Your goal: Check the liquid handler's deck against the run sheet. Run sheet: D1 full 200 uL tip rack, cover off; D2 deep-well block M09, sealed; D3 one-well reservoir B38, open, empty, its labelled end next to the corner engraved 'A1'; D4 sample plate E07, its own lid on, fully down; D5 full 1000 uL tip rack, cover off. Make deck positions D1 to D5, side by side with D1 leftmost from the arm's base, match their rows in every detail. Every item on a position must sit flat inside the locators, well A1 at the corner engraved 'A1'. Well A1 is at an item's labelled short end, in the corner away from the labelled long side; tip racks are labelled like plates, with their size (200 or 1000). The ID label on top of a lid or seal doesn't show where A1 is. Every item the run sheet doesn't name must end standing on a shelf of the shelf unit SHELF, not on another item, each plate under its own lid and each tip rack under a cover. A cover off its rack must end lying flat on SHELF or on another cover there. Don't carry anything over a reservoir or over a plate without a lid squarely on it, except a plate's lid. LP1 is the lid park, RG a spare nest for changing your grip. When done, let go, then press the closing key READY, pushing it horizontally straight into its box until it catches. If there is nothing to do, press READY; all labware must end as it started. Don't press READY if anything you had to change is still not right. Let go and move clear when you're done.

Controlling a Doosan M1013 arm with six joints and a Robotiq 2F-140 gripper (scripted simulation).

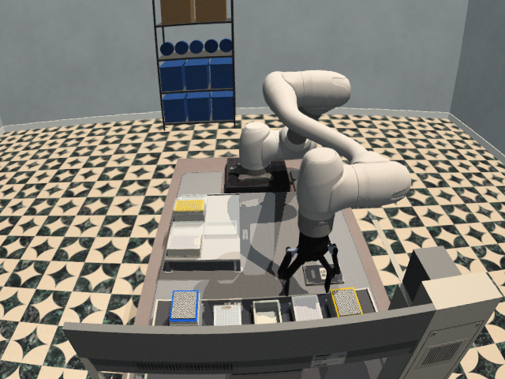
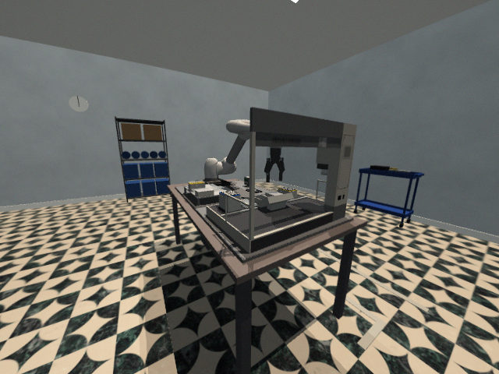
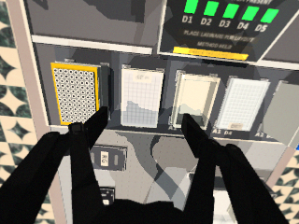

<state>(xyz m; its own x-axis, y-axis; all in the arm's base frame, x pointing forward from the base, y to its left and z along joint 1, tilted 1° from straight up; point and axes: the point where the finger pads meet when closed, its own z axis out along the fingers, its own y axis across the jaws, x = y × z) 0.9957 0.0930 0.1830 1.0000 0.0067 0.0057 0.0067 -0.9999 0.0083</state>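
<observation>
My gripper [image 1: 306, 290] is open and empty. It hangs above the table just in front of the deck row, and also shows in the exterior view [image 2: 274, 177]. In the wrist view my fingers frame the deck. From left to right there I see a yellow-framed tip rack [image 3: 75, 93] with its cover off, a white plate [image 3: 141, 95], an open cream reservoir [image 3: 196, 100] and another white plate [image 3: 245, 103]. The blue-framed tip rack [image 1: 184, 305] stands uncovered at the row's far end. Some labels are too small to read.
A dark nest marked RG [image 3: 108, 158] lies below my fingers. The shelf unit [image 1: 203, 232] on the table holds a yellow-topped rack [image 1: 189, 204] and a covered item [image 1: 184, 242]. The handler's frame and tower [image 1: 448, 309] border the deck. A panel with green lights [image 3: 224, 9] sits behind the row.
</observation>
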